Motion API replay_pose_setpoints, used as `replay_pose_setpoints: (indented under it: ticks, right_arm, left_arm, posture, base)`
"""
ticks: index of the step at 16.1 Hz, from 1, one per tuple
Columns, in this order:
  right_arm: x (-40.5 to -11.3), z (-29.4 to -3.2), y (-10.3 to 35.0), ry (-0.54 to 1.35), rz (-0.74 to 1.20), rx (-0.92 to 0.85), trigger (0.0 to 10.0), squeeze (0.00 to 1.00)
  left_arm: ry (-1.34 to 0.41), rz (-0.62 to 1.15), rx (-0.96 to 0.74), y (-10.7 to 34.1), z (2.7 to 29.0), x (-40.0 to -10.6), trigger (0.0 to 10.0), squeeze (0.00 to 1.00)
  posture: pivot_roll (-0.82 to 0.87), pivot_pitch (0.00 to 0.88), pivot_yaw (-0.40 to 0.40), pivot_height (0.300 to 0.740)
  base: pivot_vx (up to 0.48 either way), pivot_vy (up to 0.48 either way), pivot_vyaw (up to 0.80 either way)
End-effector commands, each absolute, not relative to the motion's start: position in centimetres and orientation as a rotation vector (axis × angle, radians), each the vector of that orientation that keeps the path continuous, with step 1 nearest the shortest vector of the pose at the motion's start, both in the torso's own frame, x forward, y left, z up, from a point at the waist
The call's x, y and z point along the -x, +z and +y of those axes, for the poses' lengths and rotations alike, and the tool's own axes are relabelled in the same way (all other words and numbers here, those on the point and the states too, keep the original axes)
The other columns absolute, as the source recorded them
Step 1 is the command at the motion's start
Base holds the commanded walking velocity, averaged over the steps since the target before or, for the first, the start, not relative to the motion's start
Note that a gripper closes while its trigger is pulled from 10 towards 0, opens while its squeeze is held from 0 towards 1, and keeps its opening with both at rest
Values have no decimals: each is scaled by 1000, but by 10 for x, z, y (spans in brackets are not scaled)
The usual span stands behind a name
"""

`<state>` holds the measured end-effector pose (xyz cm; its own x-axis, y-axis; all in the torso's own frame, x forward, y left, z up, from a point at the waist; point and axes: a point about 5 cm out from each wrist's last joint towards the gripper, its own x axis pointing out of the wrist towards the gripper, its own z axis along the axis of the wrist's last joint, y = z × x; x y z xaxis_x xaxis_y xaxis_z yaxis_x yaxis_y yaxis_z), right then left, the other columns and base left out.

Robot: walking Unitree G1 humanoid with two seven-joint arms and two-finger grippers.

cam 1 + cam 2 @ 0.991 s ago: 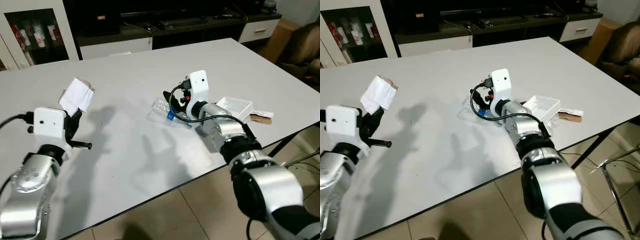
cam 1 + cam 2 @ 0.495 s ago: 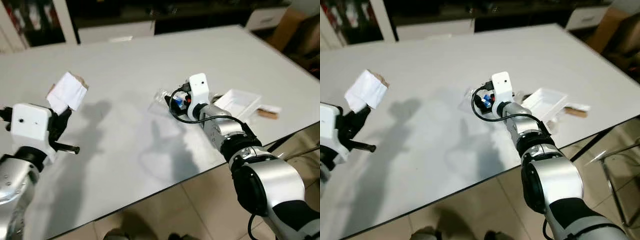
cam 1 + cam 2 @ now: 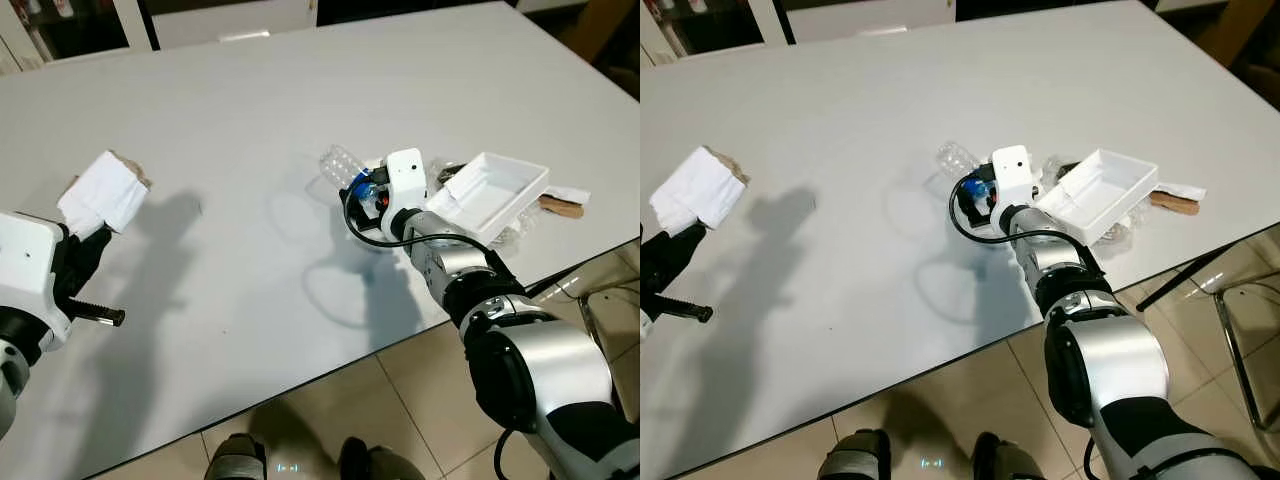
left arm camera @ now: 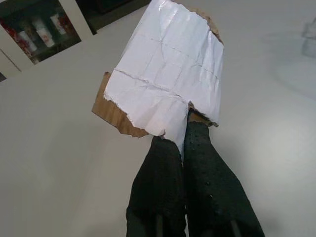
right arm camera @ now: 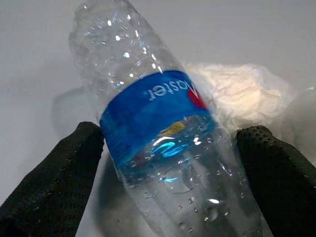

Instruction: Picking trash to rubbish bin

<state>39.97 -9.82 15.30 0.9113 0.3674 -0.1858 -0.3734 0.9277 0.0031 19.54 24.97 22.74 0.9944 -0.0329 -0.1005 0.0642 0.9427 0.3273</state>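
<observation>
Collection step in hand: both arms are securing trash on the table [image 3: 250, 120]; no bin visible. Next move, by judgement, calls for the right gripper [image 5: 170, 148] to close on the bottle [image 5: 158, 123] and lift it. That gripper sits centre-right of the head view, fingers [image 5: 59, 173] spread wide either side of the bottle's blue label, seemingly just touching it. Bottle lies on the table beside a white tray [image 3: 497, 190]. Left gripper [image 4: 185, 148], at the left edge, is closed, pinching a torn paper scrap [image 4: 168, 79] clear of the table.
</observation>
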Motion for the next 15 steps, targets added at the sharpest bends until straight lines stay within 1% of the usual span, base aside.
replay_pose_setpoints:
  ticks: [1, 5, 6, 7, 8, 9, 10, 15]
  right_arm:
    - [-395, -104, 138, 388, 253, 30, 10000, 0]
    - [-396, -105, 143, 413, 248, 53, 10000, 0]
    - [-397, -106, 144, 407, 243, 46, 9255, 0]
    - [-398, -106, 145, 405, 235, 39, 7176, 0]
    - [-398, -106, 146, 404, 230, 30, 863, 0]
    - [-398, -106, 146, 405, 229, 28, 863, 0]
    - [-397, -106, 145, 405, 230, 21, 0, 0]
    - [-397, -106, 144, 406, 229, 12, 0, 0]
  left_arm:
    - [-70, 90, -346, 231, 246, -191, 10000, 0]
    - [-85, 91, -346, 232, 244, -195, 10000, 0]
    - [-76, 84, -340, 232, 245, -197, 10000, 0]
    - [-72, 81, -338, 233, 245, -198, 10000, 0]
    - [-72, 81, -336, 231, 243, -198, 10000, 0]
    - [-71, 81, -334, 231, 243, -197, 10000, 0]
    - [-75, 84, -338, 230, 242, -197, 10000, 0]
    - [-58, 87, -326, 226, 244, -199, 10000, 0]
  posture:
    - [459, 239, -61, 740]
    - [448, 230, -63, 740]
    - [446, 221, -64, 740]
    - [447, 221, -67, 740]
    - [447, 218, -70, 740]
    - [447, 218, -70, 740]
    - [447, 215, -74, 740]
    - [442, 191, -87, 740]
  base:
    - [0, 0, 0]
    - [0, 0, 0]
    - [0, 0, 0]
    - [0, 0, 0]
    - [0, 0, 0]
    - [0, 0, 0]
    - [0, 0, 0]
    - [0, 0, 0]
